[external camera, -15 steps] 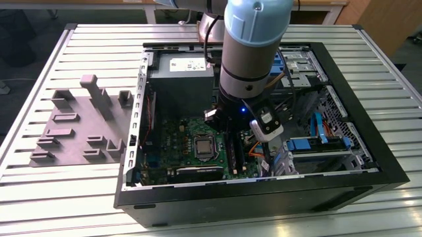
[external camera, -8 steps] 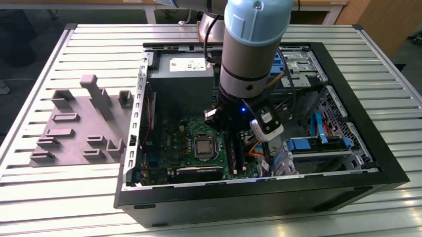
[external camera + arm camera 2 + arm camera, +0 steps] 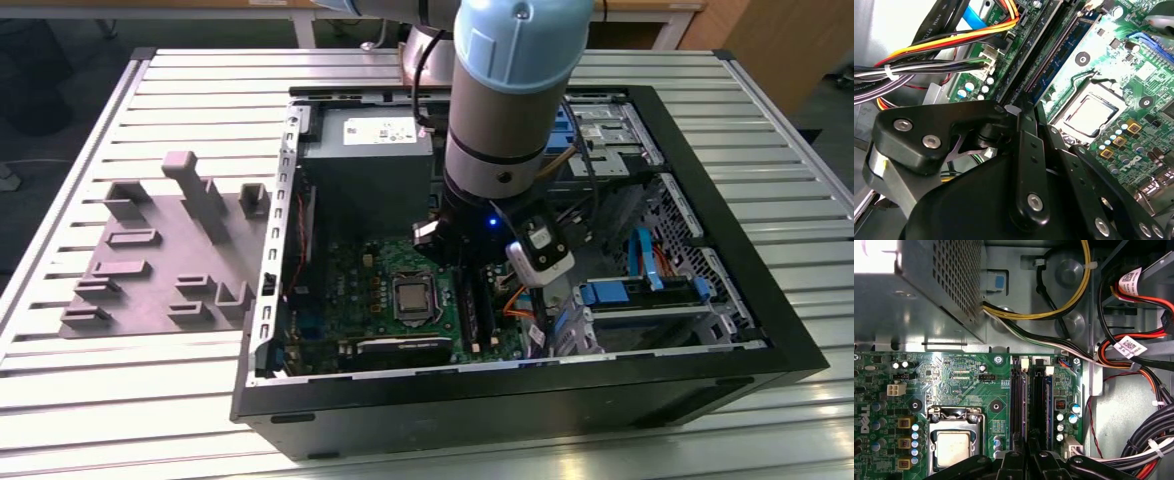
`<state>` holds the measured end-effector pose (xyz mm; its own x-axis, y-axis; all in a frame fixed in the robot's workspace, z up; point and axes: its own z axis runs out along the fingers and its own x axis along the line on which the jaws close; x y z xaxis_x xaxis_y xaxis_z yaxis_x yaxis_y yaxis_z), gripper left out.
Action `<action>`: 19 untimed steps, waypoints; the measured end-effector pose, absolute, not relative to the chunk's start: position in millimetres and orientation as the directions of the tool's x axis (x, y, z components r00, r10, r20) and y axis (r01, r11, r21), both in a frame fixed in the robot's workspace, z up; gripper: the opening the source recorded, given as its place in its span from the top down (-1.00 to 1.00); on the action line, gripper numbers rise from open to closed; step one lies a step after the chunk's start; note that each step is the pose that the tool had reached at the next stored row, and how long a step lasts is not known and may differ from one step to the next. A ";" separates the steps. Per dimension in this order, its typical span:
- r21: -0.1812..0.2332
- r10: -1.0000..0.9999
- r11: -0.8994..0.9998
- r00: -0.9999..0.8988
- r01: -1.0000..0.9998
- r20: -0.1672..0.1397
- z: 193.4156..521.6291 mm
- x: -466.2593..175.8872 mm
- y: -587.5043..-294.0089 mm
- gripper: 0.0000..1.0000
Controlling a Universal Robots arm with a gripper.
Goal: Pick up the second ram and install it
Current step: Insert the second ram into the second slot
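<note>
Exterior view: the arm [image 3: 514,90] reaches straight down into the open computer case [image 3: 747,330], which lies on the slatted tabletop [image 3: 200,100]. A grey holder block [image 3: 160,270] rests on the tabletop at the exterior view's left, apart from the case. In both wrist views the claw [image 3: 1027,462] [image 3: 1021,115] sits low over the motherboard, directly above the middle of the two long black slot rails [image 3: 1040,405] beside the processor socket [image 3: 954,447]. A dark blue-green strip stands on edge in the rail nearer the socket and runs up to the claw; this is judged to be the second ram [image 3: 1056,60] [image 3: 1020,405], at or in its slot. The claw is nearly together, but whether it is clamped on the stick cannot be told, because the claw's own linkage covers that spot. Handling notes: the stick is light, thin and stiff, but brittle under bending or twisting. Take hold across the two flat faces near the upper edge, at mid-length, and keep off the contact edge. Seating force is best applied straight down along the board's plane — any tilt risks jamming it in the rail.
</note>
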<state>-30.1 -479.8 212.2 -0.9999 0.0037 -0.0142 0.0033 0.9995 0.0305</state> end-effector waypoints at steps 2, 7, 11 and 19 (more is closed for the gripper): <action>0.030 0.004 1.000 -1.000 0.003 -0.014 212.2 -30.1 -479.8 0.72; 0.031 0.004 1.000 -1.000 0.003 -0.014 210.8 -30.1 -479.9 0.72; 0.031 0.004 1.000 -1.000 0.003 -0.014 210.1 -30.1 -480.3 0.72; 0.031 0.004 0.999 -1.000 0.003 -0.014 211.9 -30.1 -480.4 0.72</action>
<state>-30.1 -480.4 211.9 -0.9999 0.0037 -0.0143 0.0033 0.9995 0.0315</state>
